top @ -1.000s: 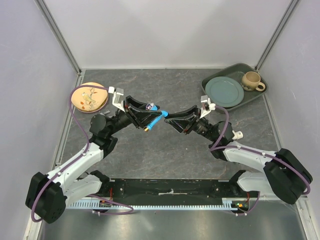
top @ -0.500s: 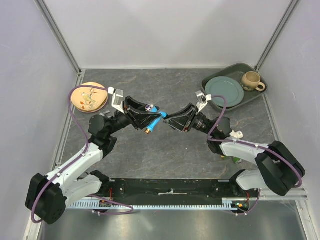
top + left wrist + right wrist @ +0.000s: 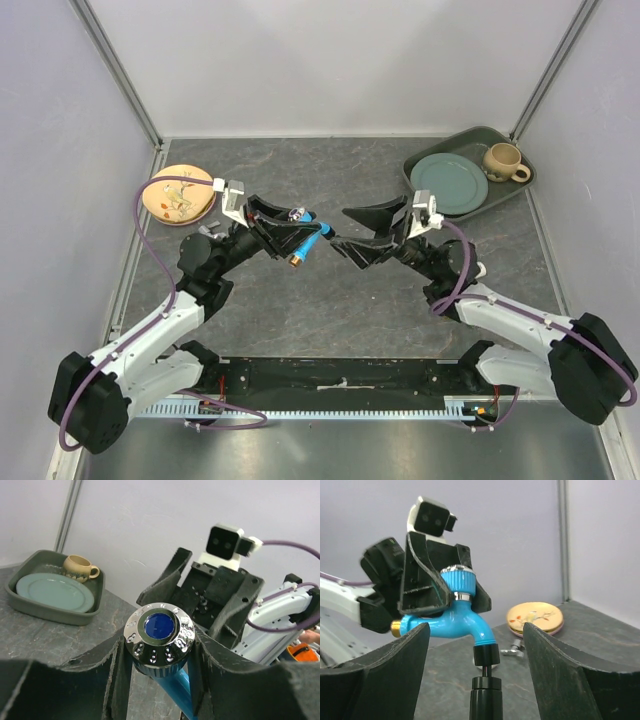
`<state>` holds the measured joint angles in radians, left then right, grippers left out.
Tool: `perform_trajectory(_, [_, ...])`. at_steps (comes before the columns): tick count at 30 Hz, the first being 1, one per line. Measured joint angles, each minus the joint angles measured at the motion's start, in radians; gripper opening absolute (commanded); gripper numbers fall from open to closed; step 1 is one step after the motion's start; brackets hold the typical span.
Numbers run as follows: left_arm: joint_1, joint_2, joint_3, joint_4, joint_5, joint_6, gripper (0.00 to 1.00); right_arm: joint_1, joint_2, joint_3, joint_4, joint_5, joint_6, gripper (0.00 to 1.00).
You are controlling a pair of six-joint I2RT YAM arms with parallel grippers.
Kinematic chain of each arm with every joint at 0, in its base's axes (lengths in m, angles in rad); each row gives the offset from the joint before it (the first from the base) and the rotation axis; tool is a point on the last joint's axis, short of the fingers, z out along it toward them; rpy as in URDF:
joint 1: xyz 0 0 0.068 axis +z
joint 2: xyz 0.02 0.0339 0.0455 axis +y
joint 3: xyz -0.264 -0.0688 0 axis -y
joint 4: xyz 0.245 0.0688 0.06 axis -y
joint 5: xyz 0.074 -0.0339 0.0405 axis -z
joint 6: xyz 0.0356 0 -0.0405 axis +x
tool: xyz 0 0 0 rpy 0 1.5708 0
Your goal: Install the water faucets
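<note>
My left gripper (image 3: 297, 230) is shut on the bright blue faucet (image 3: 311, 240) and holds it above the middle of the table, its brass tip (image 3: 296, 261) pointing toward the near side. In the left wrist view its chrome knob (image 3: 159, 637) sits between the fingers (image 3: 112, 672). My right gripper (image 3: 350, 232) is open just right of the faucet. In the right wrist view the faucet (image 3: 454, 625), with its black end piece (image 3: 486, 656) and a black stem (image 3: 485, 697) below, hangs between the spread fingertips (image 3: 417, 635). The green faucet is out of view.
A dark tray (image 3: 520, 190) with a teal plate (image 3: 448, 183) and a mug (image 3: 503, 160) stands at the back right. A yellow plate (image 3: 178, 192) lies at the back left. A white pipe piece (image 3: 477, 268) lies by the right arm. A small chrome part (image 3: 512, 650) lies on the table.
My right gripper has turned at the wrist and its fingers have spread open beside the faucet's black end. The left gripper with the blue faucet has barely moved.
</note>
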<state>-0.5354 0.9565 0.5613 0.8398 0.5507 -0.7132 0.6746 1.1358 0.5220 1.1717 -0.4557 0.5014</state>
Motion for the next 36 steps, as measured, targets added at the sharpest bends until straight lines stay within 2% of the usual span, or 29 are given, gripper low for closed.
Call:
perform_trajectory(6, [0.0,-0.003,-0.013,-0.005,-0.034,-0.026,0.02,0.157,0.008,-0.047,-0.042,0.183,-0.283,0.81])
perform_trajectory(9, [0.0,-0.003,-0.013,-0.005,-0.036,-0.039,0.02,0.186,0.03,-0.073,-0.023,0.27,-0.381,0.8])
perform_trajectory(14, [0.0,-0.003,-0.013,-0.005,-0.036,-0.056,0.02,0.205,0.07,-0.077,0.0,0.361,-0.486,0.77])
perform_trajectory(20, [0.0,-0.001,-0.013,-0.003,-0.036,-0.064,0.02,0.212,0.105,-0.077,0.028,0.39,-0.544,0.65])
perform_trajectory(25, [0.0,0.007,-0.013,0.006,-0.034,-0.075,0.02,0.216,0.108,-0.077,0.047,0.375,-0.555,0.49])
perform_trajectory(26, [0.0,0.01,-0.013,0.006,-0.034,-0.077,0.02,0.217,0.108,-0.077,0.048,0.369,-0.555,0.4])
perform_trajectory(29, [0.0,0.017,-0.013,0.008,-0.034,-0.082,0.02,0.219,0.108,-0.077,0.047,0.35,-0.555,0.29])
perform_trajectory(31, [0.0,0.018,-0.013,0.008,-0.033,-0.084,0.02,0.219,0.108,-0.077,0.046,0.34,-0.553,0.15])
perform_trajectory(32, [0.0,0.018,-0.013,0.009,-0.033,-0.085,0.02,0.218,0.107,-0.077,0.046,0.339,-0.554,0.02])
perform_trajectory(35, [0.0,0.019,-0.013,0.01,-0.029,-0.086,0.02,0.218,0.103,-0.077,0.042,0.34,-0.551,0.0])
perform_trajectory(36, [0.0,0.019,-0.011,0.007,-0.025,-0.085,0.15,0.218,0.098,-0.077,0.037,0.34,-0.55,0.0])
